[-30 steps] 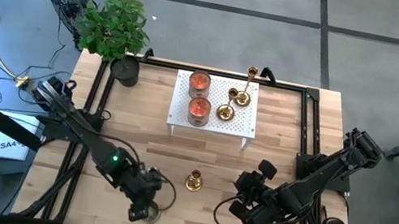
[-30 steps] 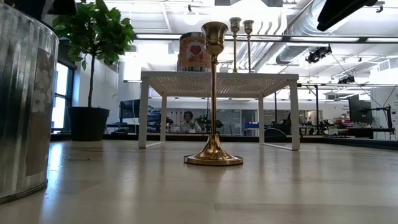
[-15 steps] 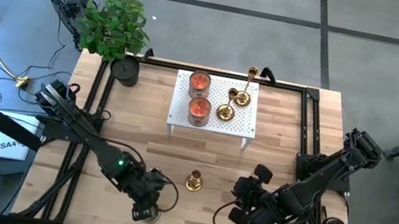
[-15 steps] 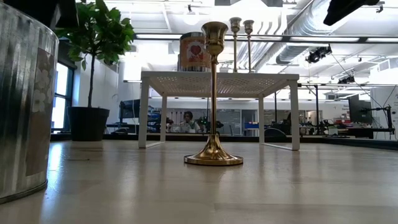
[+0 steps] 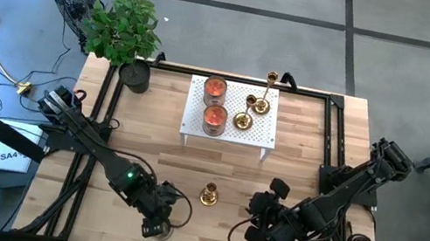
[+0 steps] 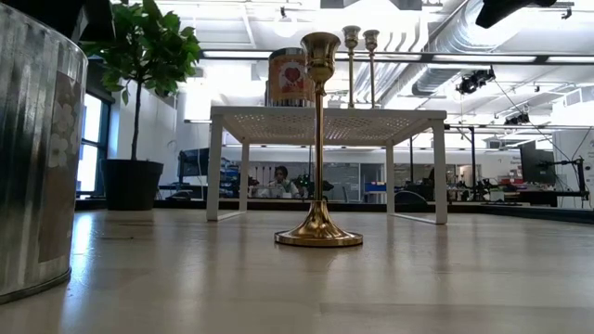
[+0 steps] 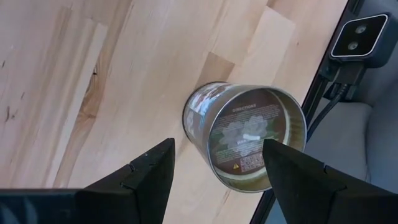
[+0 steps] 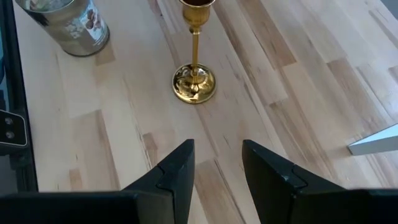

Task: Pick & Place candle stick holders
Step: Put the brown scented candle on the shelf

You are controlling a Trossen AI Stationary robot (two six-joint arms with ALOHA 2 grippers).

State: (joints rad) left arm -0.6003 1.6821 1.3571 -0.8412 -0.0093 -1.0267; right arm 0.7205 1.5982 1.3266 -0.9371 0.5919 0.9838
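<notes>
One gold candle stick holder (image 5: pixel 209 195) stands upright on its round base (image 8: pixel 194 83) on the wooden table, near the front middle; it also shows in the low view (image 6: pixel 318 139). More gold holders (image 5: pixel 251 109) stand on the white riser (image 5: pixel 258 137) at the far middle. My right gripper (image 5: pixel 253 223) hovers to the right of the lone holder, pointing slantwise down at it (image 8: pixel 217 171), open and empty. My left gripper (image 5: pixel 154 225) hangs over a grey tin (image 7: pixel 249 137) at the table's front, open (image 7: pixel 217 177); its fingers stand above the tin.
Two metal tin candles (image 5: pixel 215 90) (image 5: pixel 214 119) share the riser with the holders. A potted plant (image 5: pixel 124 29) stands at the far left corner. The tin (image 6: pixel 37 158) fills the low view's left. Bare tabletop lies between the riser and the lone holder.
My right gripper has turned a little at the wrist while staying about where it was. The candle stick holder and the tin have not moved.
</notes>
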